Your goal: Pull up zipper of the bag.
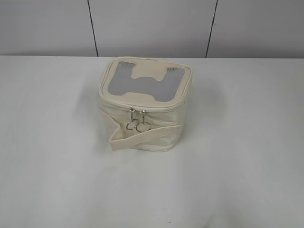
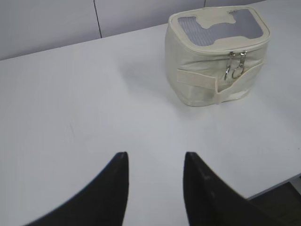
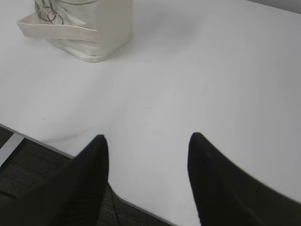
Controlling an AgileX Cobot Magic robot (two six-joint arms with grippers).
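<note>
Both grippers, left point(image 2: 156, 162) and right point(image 3: 148, 143), part open, far from bag point(image 1: 145, 109); small ring pulls point(image 1: 137, 126) risk slipping from grasp.

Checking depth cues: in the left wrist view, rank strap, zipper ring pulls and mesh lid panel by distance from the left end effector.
Left end effector, bottom centre, open.
1. Strap, across the bag's near side, upper right.
2. Zipper ring pulls, hanging on the front, further right.
3. Mesh lid panel, on top, by the wall.

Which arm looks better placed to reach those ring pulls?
Probably the left, narrowly. From the left gripper the whole bag and its ring pulls show; the right gripper sees only a corner.
</note>
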